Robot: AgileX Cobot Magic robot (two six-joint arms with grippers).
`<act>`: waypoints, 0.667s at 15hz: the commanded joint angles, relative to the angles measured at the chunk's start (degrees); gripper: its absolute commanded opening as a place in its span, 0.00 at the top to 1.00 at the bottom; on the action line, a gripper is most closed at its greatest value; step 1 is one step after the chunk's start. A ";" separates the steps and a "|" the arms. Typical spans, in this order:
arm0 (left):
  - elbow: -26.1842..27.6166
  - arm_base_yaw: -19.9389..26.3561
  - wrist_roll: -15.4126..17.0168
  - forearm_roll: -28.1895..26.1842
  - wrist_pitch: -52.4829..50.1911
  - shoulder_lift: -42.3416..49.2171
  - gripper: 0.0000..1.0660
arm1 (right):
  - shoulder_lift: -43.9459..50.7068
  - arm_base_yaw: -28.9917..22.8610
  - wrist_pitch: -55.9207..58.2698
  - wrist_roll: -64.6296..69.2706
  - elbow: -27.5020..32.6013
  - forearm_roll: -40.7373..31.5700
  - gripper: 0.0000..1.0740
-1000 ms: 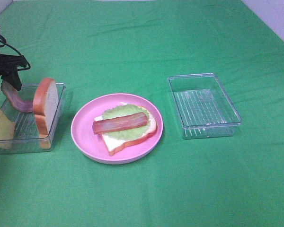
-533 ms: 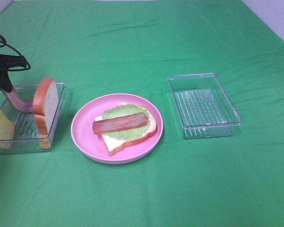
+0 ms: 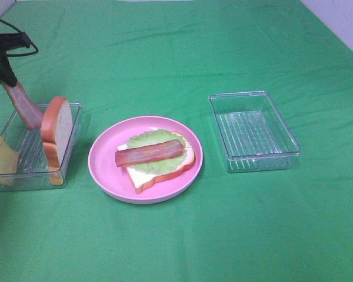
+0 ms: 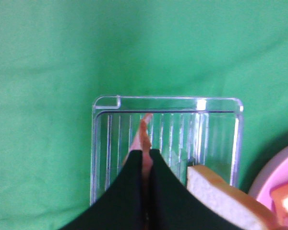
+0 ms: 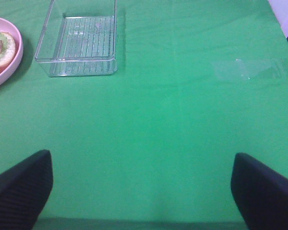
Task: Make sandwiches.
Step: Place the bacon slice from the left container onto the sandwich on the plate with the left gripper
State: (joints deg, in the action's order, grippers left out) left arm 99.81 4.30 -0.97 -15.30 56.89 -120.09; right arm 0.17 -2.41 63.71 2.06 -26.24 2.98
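Bacon strip (image 3: pixel 25 106) hung clamped in the left end effector (image 4: pixel 145 160) above the clear tray (image 3: pixel 75 124); the right end effector (image 5: pixel 143 189) gaped open.

Lab setup — plain green cloth (image 3: pixel 235 235)

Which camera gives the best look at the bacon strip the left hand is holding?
The exterior high view: most of the bacon strip shows, hanging from the left hand. The left wrist view shows only a sliver between the fingers; the right wrist view misses it.
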 commanded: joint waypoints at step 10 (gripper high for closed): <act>20.28 -20.45 -0.29 -6.93 6.02 3.84 1.00 | 1.89 0.40 -0.63 -0.40 0.17 -0.06 0.10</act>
State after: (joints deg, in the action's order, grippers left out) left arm 119.75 -15.81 -1.09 -21.14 63.20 -116.54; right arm 0.17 -2.41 63.71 2.06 -26.24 2.98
